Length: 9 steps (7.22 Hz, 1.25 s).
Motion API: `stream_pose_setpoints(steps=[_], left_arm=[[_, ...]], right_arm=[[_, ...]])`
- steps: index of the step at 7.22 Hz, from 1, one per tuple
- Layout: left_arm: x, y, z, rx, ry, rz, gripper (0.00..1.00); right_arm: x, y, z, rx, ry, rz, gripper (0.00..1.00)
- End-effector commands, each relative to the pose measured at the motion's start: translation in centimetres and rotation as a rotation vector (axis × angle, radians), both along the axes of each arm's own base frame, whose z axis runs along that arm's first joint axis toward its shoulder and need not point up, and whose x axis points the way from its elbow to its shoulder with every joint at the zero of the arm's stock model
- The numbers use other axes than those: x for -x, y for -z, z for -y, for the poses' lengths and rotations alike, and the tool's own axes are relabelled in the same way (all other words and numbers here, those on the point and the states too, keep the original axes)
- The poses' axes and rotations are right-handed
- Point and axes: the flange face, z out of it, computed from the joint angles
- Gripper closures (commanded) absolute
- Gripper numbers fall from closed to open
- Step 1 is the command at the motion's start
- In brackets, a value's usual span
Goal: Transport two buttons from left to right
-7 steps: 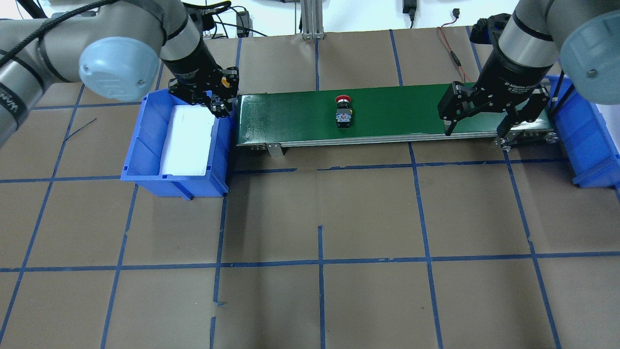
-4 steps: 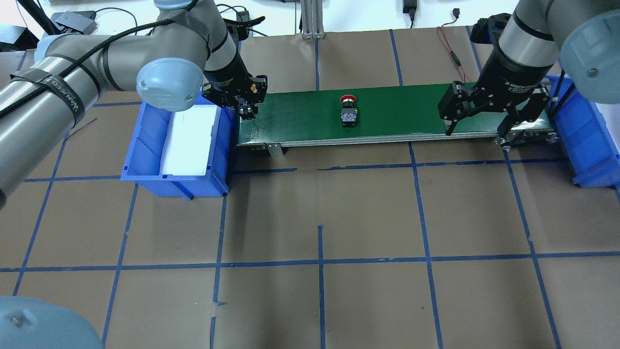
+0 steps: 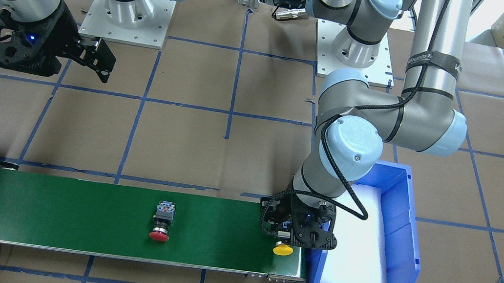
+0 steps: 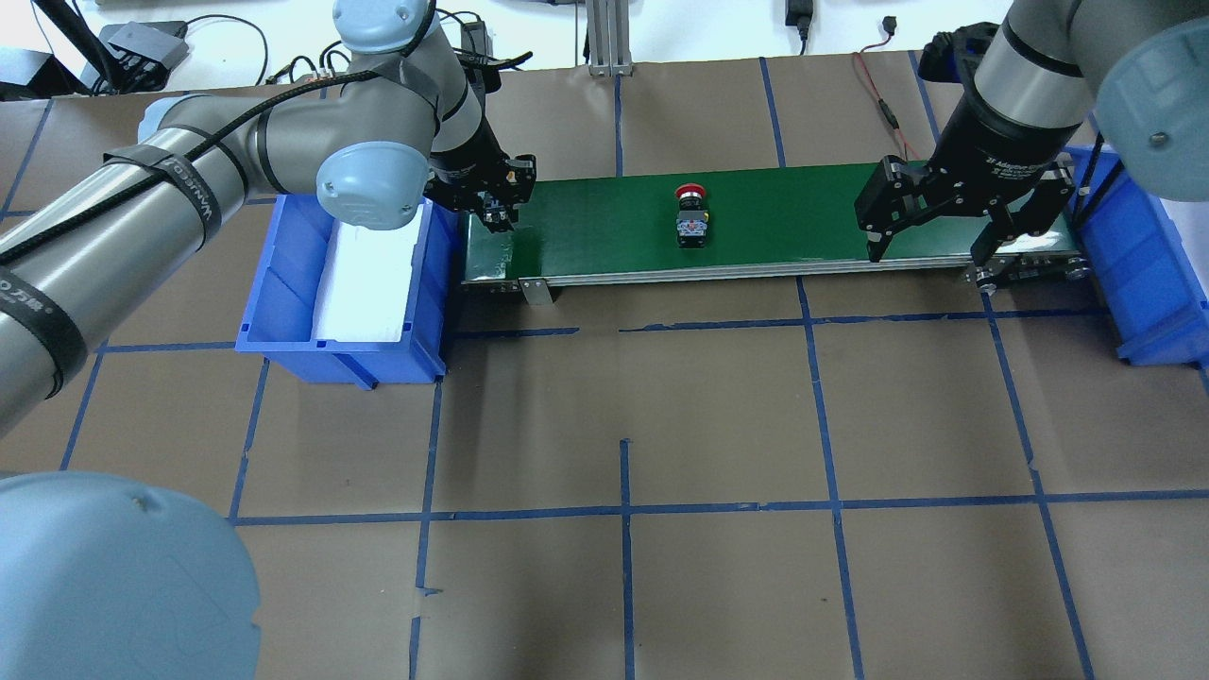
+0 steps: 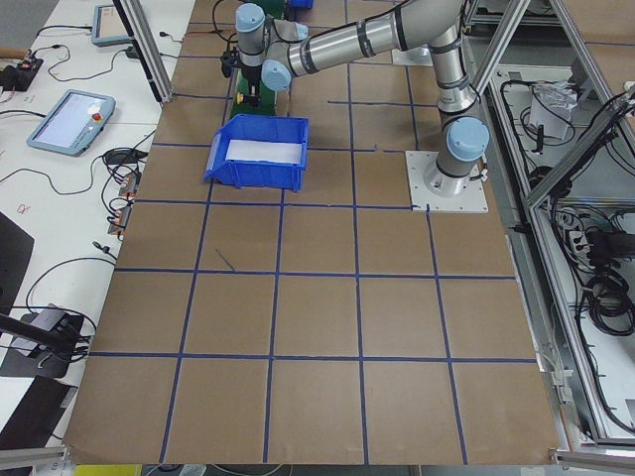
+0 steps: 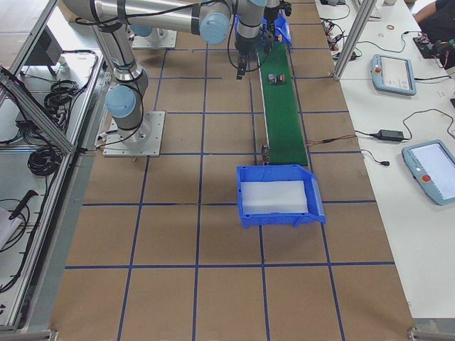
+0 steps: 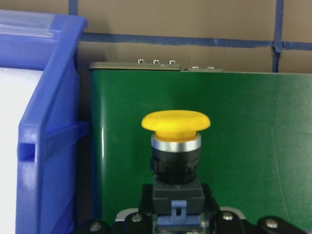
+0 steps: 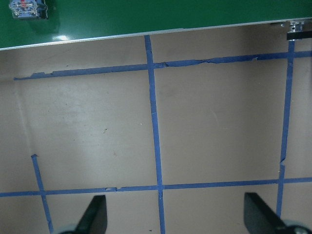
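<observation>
Overhead exterior, brown taped table, green belt, left gripper clamping yellow button, right gripper wide, empty

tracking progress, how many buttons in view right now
2. The red button lies midway along the green belt; the yellow button is in the left end effector at the belt's end.

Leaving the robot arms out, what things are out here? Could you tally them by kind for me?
Buttons: 2 (red button, yellow button)
Blue bins: 2 (left bin, right bin)
Green belt: 1
Total: 5
</observation>
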Motion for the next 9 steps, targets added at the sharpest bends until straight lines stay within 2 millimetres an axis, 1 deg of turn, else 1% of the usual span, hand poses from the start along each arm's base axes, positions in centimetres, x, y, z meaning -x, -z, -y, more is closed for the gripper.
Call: stream_pose_setpoints(steps=[1, 2, 3, 4, 6, 7, 8, 9], left_arm=[[0.1, 1.0, -0.1, -0.014, 0.003, 0.0, 0.74], [0.1, 1.1, -0.1, -0.017, 0.003, 0.0, 0.73], [0.1, 1.7, -0.4, -0.029, 0.005, 0.003, 0.73], [0.0, 2.4, -0.9, -0.045, 0.004, 0.002, 0.7], [0.2, 2.2, -0.9, -0.042, 0.005, -0.012, 0.7], [0.3, 2.4, -1.0, -0.052, 0.006, -0.029, 0.4], [0.3, 2.0, -1.0, -0.044, 0.011, -0.03, 0.0], [0.3, 0.7, -0.9, -0.021, 0.022, -0.032, 0.0]], right_arm=[[0.0, 0.0, 0.0, 0.001, 0.0, 0.001, 0.0], [0.0, 0.1, 0.0, -0.001, 0.0, 0.001, 0.0], [0.0, 0.1, 0.1, 0.002, 0.0, 0.001, 0.0], [-0.1, 0.1, 0.1, 0.002, -0.001, 0.001, 0.0], [-0.1, 0.2, 0.4, 0.01, -0.004, 0.002, 0.0], [0.0, 0.5, 2.2, 0.087, -0.001, -0.006, 0.0], [0.0, 0.8, 2.9, 0.109, -0.001, -0.011, 0.0], [0.0, 2.0, 3.9, 0.104, 0.0, -0.01, 0.0]])
